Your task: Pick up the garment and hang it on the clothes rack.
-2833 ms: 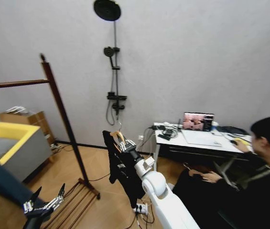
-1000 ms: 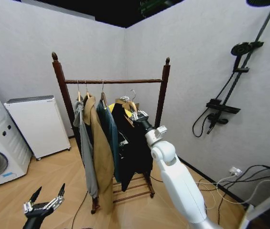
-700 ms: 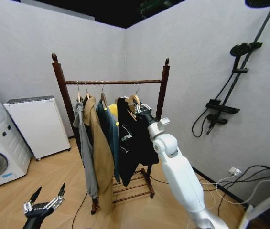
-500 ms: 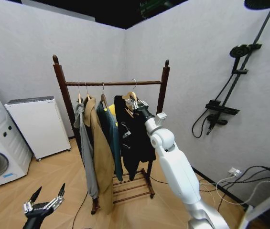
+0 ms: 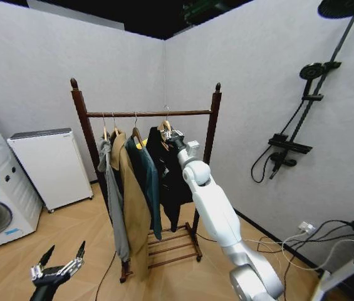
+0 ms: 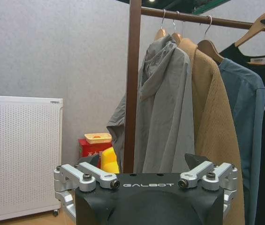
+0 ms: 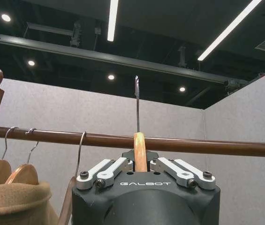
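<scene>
Right gripper (image 5: 168, 133) is clamped on the hanger (image 7: 140, 151) of the garment (image 5: 167, 169), holding it up at the rack (image 5: 212, 125) rail. In the right wrist view the hook rises above the rail, not yet seated; hanging and release remain. Left gripper (image 5: 57, 271) is parked low, fingers spread, empty.

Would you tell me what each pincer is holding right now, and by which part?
The right pincer grips the black garment's light wooden hanger just below its hook; the left pincer holds nothing.
</scene>
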Tool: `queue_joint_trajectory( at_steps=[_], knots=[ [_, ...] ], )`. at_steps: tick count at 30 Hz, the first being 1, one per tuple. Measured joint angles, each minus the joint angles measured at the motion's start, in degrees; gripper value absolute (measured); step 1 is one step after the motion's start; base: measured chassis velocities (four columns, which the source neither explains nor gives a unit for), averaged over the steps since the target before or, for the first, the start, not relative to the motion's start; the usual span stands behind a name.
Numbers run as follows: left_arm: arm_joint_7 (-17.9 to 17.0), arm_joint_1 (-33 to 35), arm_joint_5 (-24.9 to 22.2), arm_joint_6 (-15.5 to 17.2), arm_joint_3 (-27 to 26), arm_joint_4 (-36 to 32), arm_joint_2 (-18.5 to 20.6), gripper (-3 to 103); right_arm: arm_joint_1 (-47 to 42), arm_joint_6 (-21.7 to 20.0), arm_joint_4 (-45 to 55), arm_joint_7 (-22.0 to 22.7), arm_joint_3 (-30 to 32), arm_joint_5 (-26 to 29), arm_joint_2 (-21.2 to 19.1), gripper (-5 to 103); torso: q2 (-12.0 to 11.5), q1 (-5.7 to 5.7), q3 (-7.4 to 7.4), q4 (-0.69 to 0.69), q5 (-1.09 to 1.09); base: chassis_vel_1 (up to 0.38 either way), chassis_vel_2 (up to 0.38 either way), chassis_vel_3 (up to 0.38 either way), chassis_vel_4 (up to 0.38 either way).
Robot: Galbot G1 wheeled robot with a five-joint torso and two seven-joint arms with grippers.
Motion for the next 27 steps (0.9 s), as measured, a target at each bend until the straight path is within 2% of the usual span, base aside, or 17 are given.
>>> queue_joint_trajectory(
  at_steps=[7, 9, 13, 27],
  knots=[
    [0.0, 0.0, 0.0, 0.0, 0.0, 0.0, 0.0, 100, 4.9, 0.8, -7.7, 1.0, -0.7, -1.2, 4.0, 10, -0.1, -0.03, -0.04, 0.02, 0.00, 0.000, 0.000, 0.000, 0.000],
    [0.0, 0.0, 0.0, 0.0, 0.0, 0.0, 0.0, 100, 6.8, -0.2, -10.7, 1.8, -1.5, -0.2, 5.2, 10, -0.2, -0.08, -0.09, 0.03, -0.01, 0.000, 0.000, 0.000, 0.000],
    [0.0, 0.0, 0.0, 0.0, 0.0, 0.0, 0.0, 100, 9.1, -1.1, -15.1, 2.3, -1.5, 0.0, 5.3, 10, -0.3, -0.14, -0.15, -0.01, 0.00, 0.000, 0.000, 0.000, 0.000],
    [0.0, 0.0, 0.0, 0.0, 0.0, 0.0, 0.0, 100, 12.2, -2.9, -23.2, 1.4, 1.7, 3.0, 5.2, 10, -0.5, -0.30, -0.29, 0.01, 0.01, 0.000, 0.000, 0.000, 0.000]
  ],
)
